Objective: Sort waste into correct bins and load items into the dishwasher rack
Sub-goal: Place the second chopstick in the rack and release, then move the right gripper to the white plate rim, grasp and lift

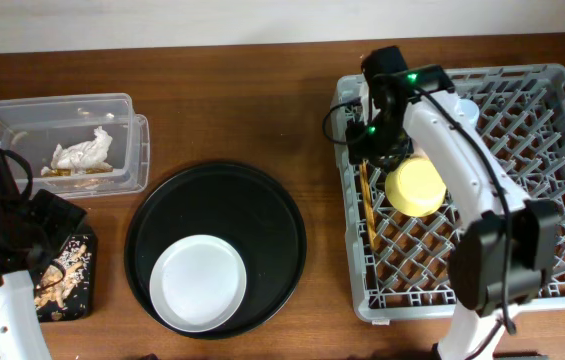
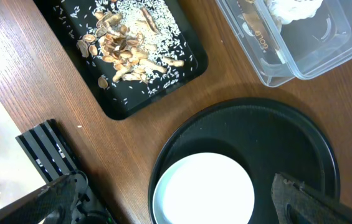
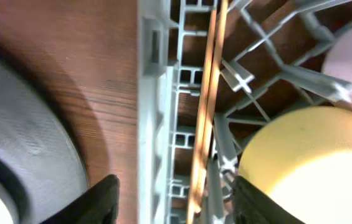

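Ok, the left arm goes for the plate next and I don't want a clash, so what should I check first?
1. The left gripper is open: ok.
2. The plate lies bare in the round black tray: ok.
3. The chopsticks lie in the rack, with the right gripper open and not touching them: ok.
4. The right arm is clear of the rack: not ok, it hangs over it by the yellow bowl.
5. The napkin is in the clear box and the food scraps are on the flat black tray: ok.
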`<state>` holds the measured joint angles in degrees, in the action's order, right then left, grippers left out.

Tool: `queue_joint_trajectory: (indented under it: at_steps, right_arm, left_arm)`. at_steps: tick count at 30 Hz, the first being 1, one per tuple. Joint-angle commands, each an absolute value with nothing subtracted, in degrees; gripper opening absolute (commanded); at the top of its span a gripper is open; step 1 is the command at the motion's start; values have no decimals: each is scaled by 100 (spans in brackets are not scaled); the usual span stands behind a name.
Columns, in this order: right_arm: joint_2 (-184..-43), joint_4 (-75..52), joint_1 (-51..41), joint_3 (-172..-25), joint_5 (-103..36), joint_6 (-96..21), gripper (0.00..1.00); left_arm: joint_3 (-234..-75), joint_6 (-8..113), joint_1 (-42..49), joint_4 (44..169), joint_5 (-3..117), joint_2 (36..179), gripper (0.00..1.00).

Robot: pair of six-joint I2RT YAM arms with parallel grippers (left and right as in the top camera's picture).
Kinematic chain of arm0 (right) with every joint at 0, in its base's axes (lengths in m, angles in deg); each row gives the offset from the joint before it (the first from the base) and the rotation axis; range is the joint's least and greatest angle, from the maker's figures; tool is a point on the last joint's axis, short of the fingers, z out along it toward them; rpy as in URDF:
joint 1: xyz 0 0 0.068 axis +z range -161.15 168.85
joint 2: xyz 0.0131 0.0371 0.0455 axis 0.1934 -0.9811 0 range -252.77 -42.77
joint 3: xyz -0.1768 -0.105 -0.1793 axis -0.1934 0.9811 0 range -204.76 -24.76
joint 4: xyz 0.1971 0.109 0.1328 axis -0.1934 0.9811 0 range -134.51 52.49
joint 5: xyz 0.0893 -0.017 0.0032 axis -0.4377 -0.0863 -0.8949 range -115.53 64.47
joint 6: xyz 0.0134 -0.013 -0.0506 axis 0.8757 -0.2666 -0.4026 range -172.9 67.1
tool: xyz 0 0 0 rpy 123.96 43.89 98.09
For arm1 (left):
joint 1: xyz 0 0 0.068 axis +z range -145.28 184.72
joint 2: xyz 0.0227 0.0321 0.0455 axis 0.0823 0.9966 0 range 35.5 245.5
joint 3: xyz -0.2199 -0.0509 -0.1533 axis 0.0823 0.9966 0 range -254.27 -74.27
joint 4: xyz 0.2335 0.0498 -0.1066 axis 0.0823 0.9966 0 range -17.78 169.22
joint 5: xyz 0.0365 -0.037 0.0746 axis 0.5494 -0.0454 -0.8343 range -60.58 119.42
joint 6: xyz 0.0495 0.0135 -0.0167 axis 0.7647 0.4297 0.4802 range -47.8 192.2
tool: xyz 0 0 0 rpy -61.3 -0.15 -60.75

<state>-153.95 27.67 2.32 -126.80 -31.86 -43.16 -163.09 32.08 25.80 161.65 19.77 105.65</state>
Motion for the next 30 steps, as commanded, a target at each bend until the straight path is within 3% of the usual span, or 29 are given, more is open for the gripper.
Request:
queue_joint_trajectory:
  at_steps: [1,6,12,16,19,24,30]
  right_arm:
    - [-14337,2835,101,-12973,-3196,-4141,98]
    - [-13622,3206,-651,-12973,-2720,-3905,98]
    - [-13528,3700,-1215,-12900,-5043,-4296,98]
    - [-13528,3696,-692,-12702,-5570,-4668,80]
    - [-13554,3438,-1,-12485,-5310,-4633,58]
    - [-13714,2686,1113,-11871,-4567,-3713,54]
    - [-14129,586,2468,-10614,-4431,-2727,54]
  left_arm:
    - [-16329,3238,2615,16170,1955,10567,99]
    - [-16329,3238,2615,16170,1953,10567,99]
    - [-16329,3238,2615,16170,1955,10567,99]
    - [-16329,3238,2615,16170,1953,10567,99]
    - [-16329,3238,2615,16170,1955,10567,99]
    - [-16329,3238,2615,16170,1955,10567,99]
    - [-16329,3238,2615,16170,1955,10567,99]
